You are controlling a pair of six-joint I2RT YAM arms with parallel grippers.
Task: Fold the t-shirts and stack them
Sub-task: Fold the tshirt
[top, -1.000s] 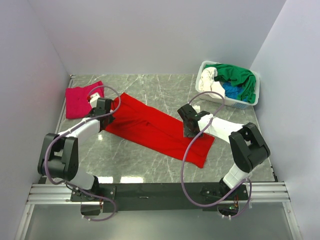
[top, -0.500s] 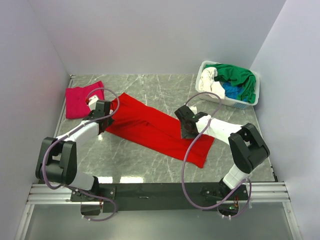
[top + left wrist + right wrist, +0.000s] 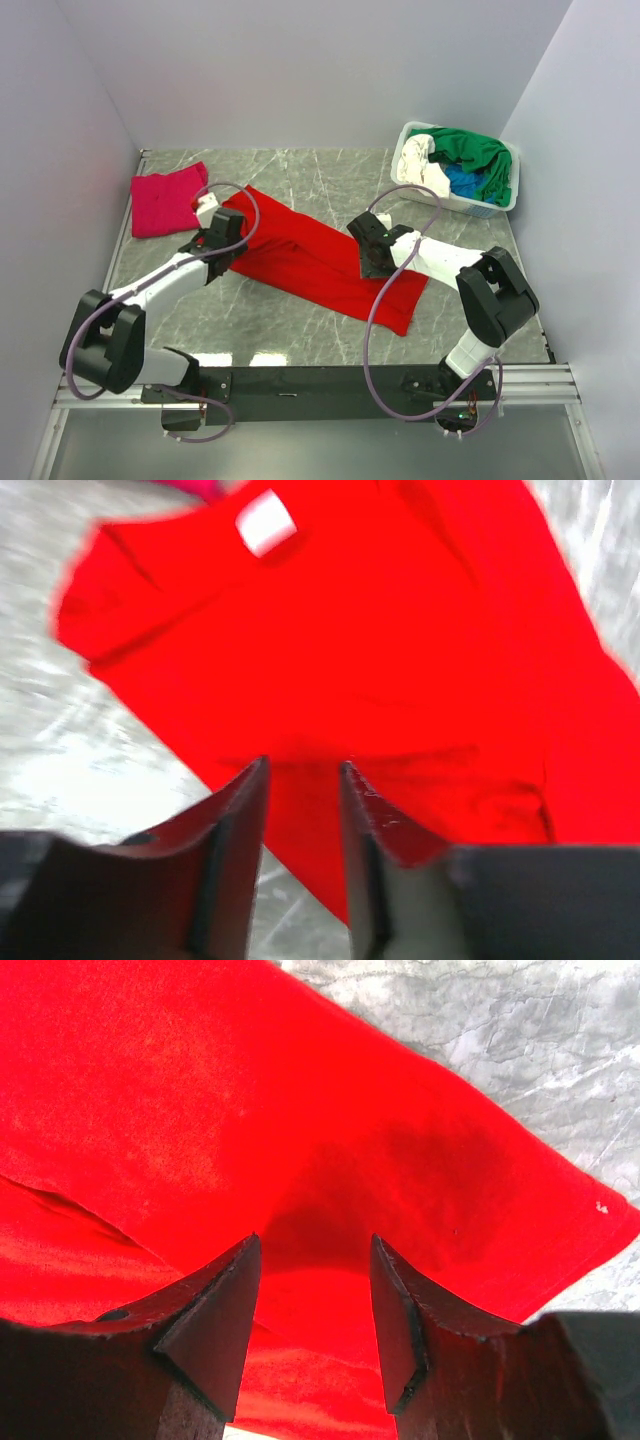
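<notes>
A bright red t-shirt (image 3: 310,255), folded into a long strip, lies diagonally across the middle of the marble table. My left gripper (image 3: 222,240) is over its left end, open, with the jaws a narrow gap apart above the shirt's near edge (image 3: 302,770). A white neck tag (image 3: 265,522) shows on the red shirt (image 3: 400,630). My right gripper (image 3: 372,258) is open over the shirt's right part, with red cloth (image 3: 200,1080) below its spread jaws (image 3: 312,1250). A magenta-pink t-shirt (image 3: 163,198) lies folded at the far left.
A white plastic basket (image 3: 455,203) at the far right holds a green shirt (image 3: 475,150), a white one (image 3: 420,160) and a blue one (image 3: 462,182). Grey walls close in the table on three sides. Bare marble (image 3: 480,1030) shows beyond the red shirt's edge.
My left gripper has moved right and nearer, from the shirt's far-left tip onto its left end. My right gripper has shifted slightly left. The red shirt lies much as before.
</notes>
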